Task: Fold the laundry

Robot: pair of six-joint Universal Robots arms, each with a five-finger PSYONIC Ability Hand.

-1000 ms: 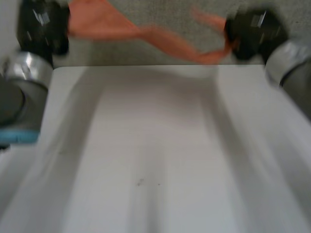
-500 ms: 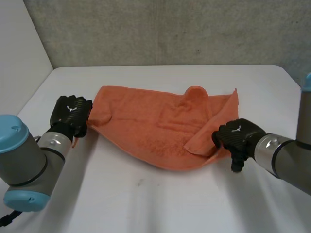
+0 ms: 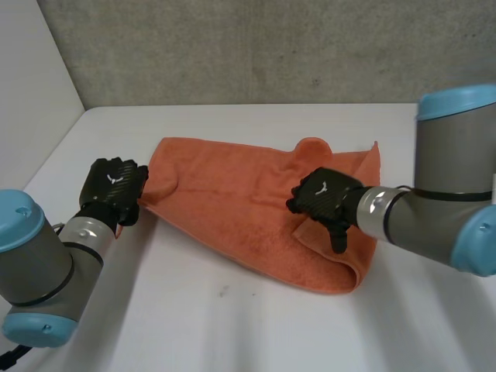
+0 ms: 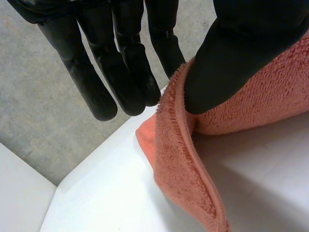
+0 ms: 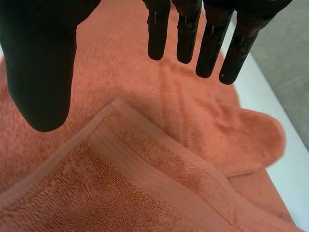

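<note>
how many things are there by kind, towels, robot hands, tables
orange towel: 1
black robot hands: 2 (left hand, right hand)
white table: 1
total: 4

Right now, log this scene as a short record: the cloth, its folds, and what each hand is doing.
Cloth: one orange towel, spread unevenly on the white table
Fold: a flap is doubled over on the towel's right part, hemmed edge showing
Left hand: at the towel's left corner, its edge pinched between thumb and fingers
Right hand: open, fingers straight, over the flap, holding nothing
</note>
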